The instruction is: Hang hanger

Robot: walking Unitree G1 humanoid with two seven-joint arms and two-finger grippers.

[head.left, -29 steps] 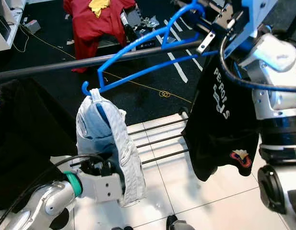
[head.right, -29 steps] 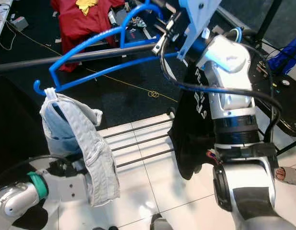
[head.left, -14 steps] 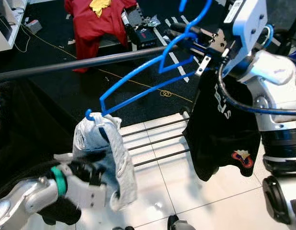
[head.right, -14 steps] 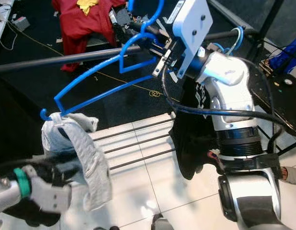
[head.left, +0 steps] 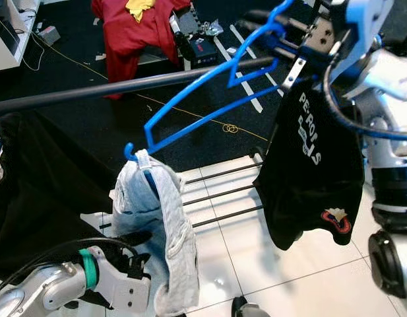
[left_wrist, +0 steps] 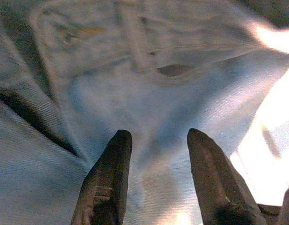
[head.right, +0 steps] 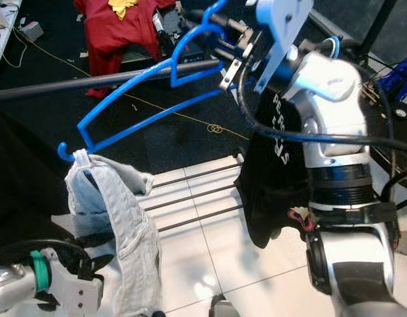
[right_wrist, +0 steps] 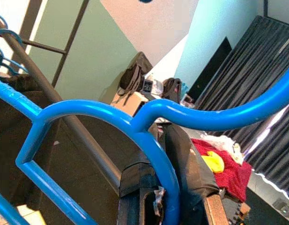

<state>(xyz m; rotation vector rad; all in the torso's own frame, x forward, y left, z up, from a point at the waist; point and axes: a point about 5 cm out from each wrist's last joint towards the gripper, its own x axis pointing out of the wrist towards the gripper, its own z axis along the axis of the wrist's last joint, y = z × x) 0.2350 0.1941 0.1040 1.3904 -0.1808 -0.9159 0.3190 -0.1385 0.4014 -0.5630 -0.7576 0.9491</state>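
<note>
the right hand (right_wrist: 170,197) is clamped on the blue hanger (head.left: 210,99) near its neck, high at the right of the scene; in the right wrist view the black fingers (right_wrist: 186,164) close on the blue tube where it curves up toward the hook. the hanger is tilted, its hooked end up by the right hand and its far arm sloping down to the left, crossing in front of the dark rail (head.left: 124,84) that runs across the scene. whether the hook is over the rail yet cannot be told from these views; it looks close to the rail but not settled. a pale blue garment (head.left: 154,231) dangles from the low left tip of the hanger. the left hand (left_wrist: 156,178) is low at the near left, its fingers (left_wrist: 104,183) apart and pressed up to the pale cloth without pinching it. a black printed shirt (head.left: 315,172) already hangs on the rail just right of the hanger, and red clothing (head.left: 134,30) lies on the dark floor far behind.

the step in hand seems to be bringing the hook onto the rail. the next move likely calls for the right hand to lift the hook over the rail, level the hanger so the garment does not slide off the tip, and only then let go.
</note>
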